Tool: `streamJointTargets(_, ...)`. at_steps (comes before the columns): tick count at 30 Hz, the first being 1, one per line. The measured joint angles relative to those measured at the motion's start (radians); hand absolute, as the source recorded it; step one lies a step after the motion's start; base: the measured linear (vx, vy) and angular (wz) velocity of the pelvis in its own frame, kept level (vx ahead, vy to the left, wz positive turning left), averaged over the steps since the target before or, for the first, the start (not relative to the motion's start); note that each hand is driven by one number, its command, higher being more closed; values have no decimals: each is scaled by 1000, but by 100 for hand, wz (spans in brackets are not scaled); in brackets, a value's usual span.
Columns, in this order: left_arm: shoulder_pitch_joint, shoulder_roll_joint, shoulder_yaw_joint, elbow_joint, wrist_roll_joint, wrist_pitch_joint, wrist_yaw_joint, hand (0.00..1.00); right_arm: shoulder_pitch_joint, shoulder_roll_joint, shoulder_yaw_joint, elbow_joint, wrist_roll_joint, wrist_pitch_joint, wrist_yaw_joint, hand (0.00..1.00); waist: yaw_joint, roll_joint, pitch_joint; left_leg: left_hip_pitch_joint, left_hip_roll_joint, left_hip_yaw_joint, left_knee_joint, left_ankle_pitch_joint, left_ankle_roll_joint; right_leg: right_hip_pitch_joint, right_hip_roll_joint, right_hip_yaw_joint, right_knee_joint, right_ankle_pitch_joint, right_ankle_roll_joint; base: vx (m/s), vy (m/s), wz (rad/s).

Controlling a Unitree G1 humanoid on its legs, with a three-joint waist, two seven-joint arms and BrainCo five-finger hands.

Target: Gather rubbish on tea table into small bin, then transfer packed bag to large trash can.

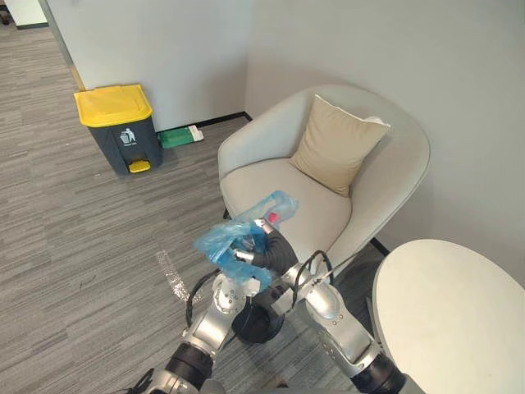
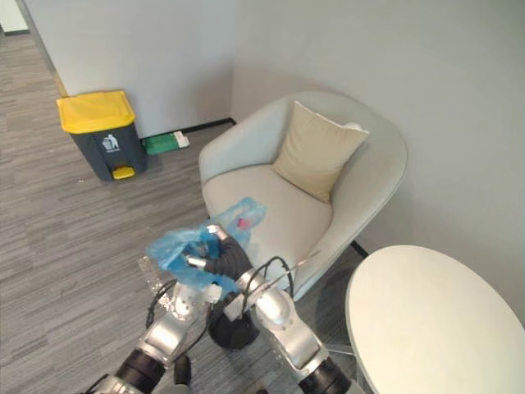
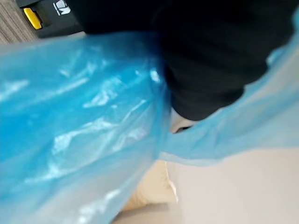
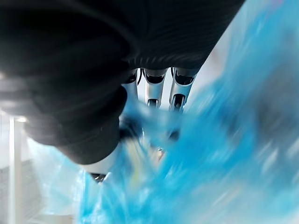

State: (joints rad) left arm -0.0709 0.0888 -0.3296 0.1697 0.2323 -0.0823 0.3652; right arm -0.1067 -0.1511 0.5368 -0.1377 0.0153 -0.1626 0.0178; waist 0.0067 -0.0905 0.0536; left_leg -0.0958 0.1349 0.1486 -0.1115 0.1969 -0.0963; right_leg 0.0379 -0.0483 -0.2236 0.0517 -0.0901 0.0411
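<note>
Bag [image 1: 215, 239] aloft, near side of chair [image 1: 305, 207].
Right hand [image 1: 275, 249] fingers are opening; left hand [image 1: 228, 289] fingers hidden, cannot tell.

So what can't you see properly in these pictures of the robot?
Inside the blue bag: eye views, crinkly plastic and the right hand cover it.
Left hand: its wrist view, the bag wraps it, so its fingers are hidden.
Small black bin: eye views, partly behind the arms.
White table: cut off by the picture's edge.
</note>
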Motion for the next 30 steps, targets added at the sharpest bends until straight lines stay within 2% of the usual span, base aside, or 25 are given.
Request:
streamJointTargets(2,40,-2,28,-38,0,-1,0,100,2,-25,-65,-1,-112,-16,-42,0,0,5,-1,0,-6,-6,0,0,1,0,-5,-5,4,-5,3,-4,5,8)
streamJointTargets(5,86,-2,61,-79,-3,-1,0,100,2,-61,-149,-25,-201,-28,-96,0,1,11,-1,0,-8,-9,0,0,1,0,-8,-9,8,-9,4,-15,5,5)
streamJointTargets(11,151,-1,105,-130,-23,-3,0,100,49,-139,-297,-170,-303,-63,-175,0,0,36,-10,-8,-13,-15,0,-1,3,-1,-11,-17,1,-8,6,-2,0,3)
streamJointTargets(16,180,0,130,-141,-30,-19,-17,100,113,-139,-384,-201,-361,-72,-223,0,-1,42,-13,-9,-14,-14,0,0,3,-1,-11,-16,-4,-8,6,27,-13,0)
streamJointTargets(22,245,-8,156,-141,-39,-21,-51,100,259,-82,-484,-184,-410,-64,-236,0,-8,50,-11,-10,-15,-14,0,-1,3,-1,-12,-17,-5,-8,6,12,-5,0)
streamJointTargets(24,266,-14,160,-141,-41,-21,-66,100,297,-41,-509,-108,-409,-61,-238,0,-10,54,-14,-10,-14,-14,0,-2,3,-1,-12,-17,-5,-10,6,0,0,0)
streamJointTargets(27,297,-33,176,-139,-50,-21,-90,100,347,31,-555,74,-385,-23,-223,0,-12,65,-14,-11,-16,-16,0,-5,4,-1,-14,-18,-5,-13,8,0,0,0)
streamJointTargets(30,316,-30,192,-95,-79,-29,-117,100,360,88,-611,270,-287,3,-205,0,-13,80,-16,-10,-19,-18,0,-25,2,0,-21,-20,-5,-17,10,0,0,0)
